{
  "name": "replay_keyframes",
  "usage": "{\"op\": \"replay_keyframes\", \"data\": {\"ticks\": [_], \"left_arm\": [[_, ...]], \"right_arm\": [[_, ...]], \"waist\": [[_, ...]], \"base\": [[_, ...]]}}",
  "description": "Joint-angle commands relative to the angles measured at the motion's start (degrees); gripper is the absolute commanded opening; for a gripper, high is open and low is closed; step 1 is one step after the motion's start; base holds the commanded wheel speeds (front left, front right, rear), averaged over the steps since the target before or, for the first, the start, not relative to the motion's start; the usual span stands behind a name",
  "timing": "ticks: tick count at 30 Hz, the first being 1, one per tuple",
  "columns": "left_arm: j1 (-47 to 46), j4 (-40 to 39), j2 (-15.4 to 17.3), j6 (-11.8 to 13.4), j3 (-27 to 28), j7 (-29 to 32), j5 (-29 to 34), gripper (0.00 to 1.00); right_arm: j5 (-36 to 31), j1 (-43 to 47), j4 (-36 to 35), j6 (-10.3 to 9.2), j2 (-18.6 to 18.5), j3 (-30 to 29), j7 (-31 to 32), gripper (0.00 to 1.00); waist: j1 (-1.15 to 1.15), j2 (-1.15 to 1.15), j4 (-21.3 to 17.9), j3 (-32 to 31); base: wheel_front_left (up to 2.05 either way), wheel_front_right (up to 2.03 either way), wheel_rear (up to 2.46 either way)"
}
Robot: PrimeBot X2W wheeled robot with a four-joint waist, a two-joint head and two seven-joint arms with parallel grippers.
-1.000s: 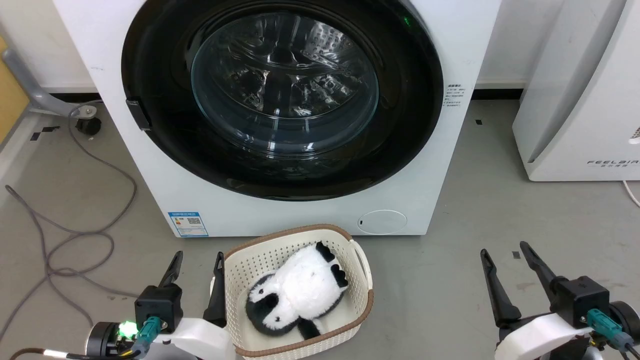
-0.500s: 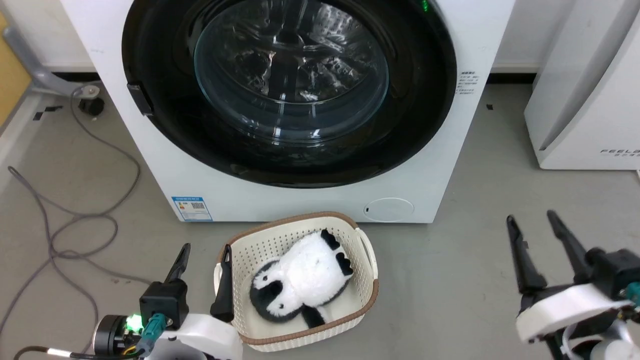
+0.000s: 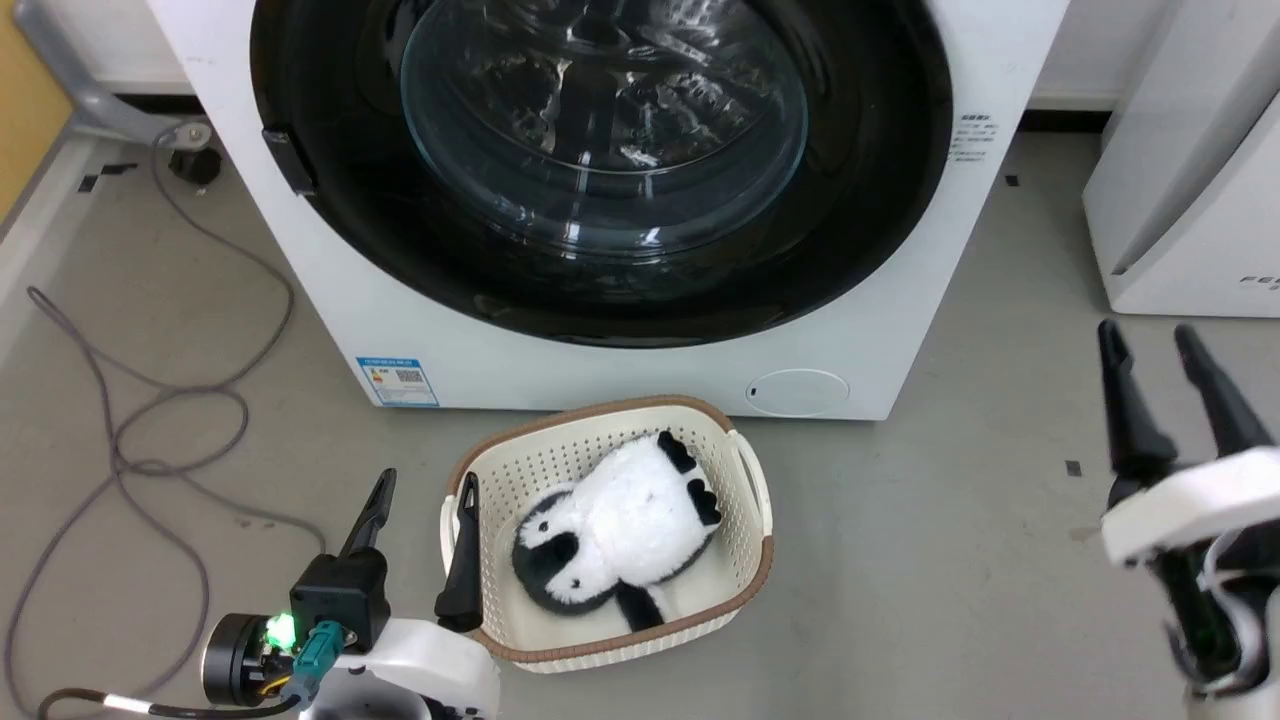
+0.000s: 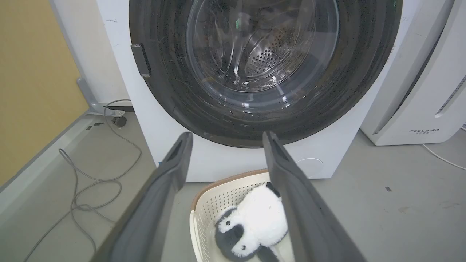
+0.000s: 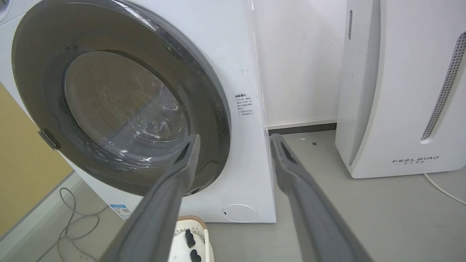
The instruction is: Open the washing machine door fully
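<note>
With the left gripper (image 3: pixel 427 480) at lower left and the right gripper (image 3: pixel 1145 330) at the right edge both gaping empty, a reach for the shut door's (image 3: pixel 860 200) tab (image 3: pixel 288 160) could snag the basket (image 3: pixel 745 470) just beside the left one.

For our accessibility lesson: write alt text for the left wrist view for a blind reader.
A white washing machine with its round, black-rimmed door shut stands ahead, framed by the open fingers of the left gripper. Below, on the grey floor, a cream basket holds a plush toy.
</note>
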Motion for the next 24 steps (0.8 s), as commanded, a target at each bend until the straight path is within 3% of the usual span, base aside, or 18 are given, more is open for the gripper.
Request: {"op": "replay_keyframes", "data": {"ticks": [1, 24], "left_arm": [[-1.3, 0.1, 0.0, 0.4, -0.4, -0.6, -0.5, 1.0], [-4.8, 0.5, 0.1, 1.7, -3.7, -3.5, -2.8, 1.0]], "right_arm": [[1.9, -2.4, 0.8, -0.02, -0.4, -1.0, 1.0, 1.0], [12.1, -25.1, 11.8, -0.03, -1.4, -12.9, 15.6, 1.0]], "waist": [[0.0, 0.0, 0.3, 0.5], [0.0, 0.0, 4.2, 7.1]], "base": [[0.0, 0.0, 0.0], [0.0, 0.0, 0.0]]}}
